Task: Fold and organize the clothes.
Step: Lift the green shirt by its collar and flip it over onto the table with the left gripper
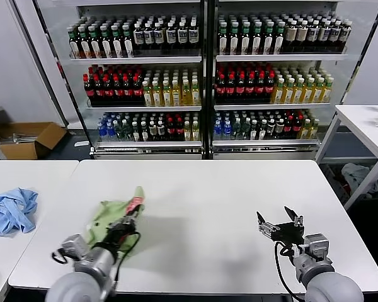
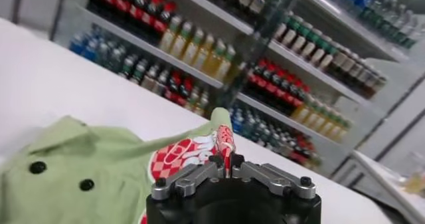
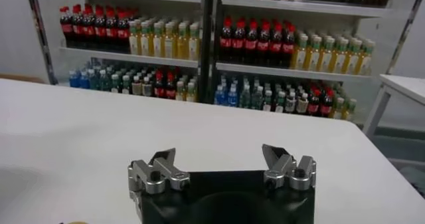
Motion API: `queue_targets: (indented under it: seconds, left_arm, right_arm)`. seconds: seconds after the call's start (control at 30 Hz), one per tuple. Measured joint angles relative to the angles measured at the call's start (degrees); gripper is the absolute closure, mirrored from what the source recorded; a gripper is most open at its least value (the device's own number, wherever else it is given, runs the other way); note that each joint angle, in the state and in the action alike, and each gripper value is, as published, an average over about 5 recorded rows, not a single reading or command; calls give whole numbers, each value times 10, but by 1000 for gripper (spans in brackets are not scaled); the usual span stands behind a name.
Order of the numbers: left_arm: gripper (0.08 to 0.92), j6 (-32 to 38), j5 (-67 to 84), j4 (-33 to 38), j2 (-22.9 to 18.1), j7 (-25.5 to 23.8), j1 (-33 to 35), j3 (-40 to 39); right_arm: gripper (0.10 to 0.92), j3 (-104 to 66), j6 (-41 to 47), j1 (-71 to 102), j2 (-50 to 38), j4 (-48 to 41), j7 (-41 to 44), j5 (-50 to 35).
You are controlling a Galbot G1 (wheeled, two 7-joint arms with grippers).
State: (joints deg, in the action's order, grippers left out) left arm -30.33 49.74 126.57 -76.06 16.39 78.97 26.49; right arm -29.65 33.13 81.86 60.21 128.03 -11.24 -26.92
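Before shelves of bottled drinks, on a white counter (image 1: 201, 189), the green shirt (image 1: 113, 217) is pinched at its checkered edge by the left pincer (image 1: 131, 220), while the right pincer (image 1: 280, 221), spread wide, is held well apart.

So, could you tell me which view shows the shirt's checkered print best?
The left wrist view: the print is near the middle, pinched by the left gripper. The head view shows only a small red patch; the right wrist view shows none.
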Motion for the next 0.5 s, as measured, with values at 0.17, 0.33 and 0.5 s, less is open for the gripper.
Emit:
queue_targets:
  seconds: [0.17,0.33,0.5]
  left_arm:
    - [889,16,-12,-14,-28,12,-20,-40]
    - [889,33,-17,-27,-49,24,-42,-67]
    - [885,49,-24,-47,-63,33,-65,-80]
  right_arm:
    - [203,1,0,0,-2,1,0,0]
    - [203,-2,0,4,-3,3,0,0]
    - [203,-2,0,3,-3,3,1,0]
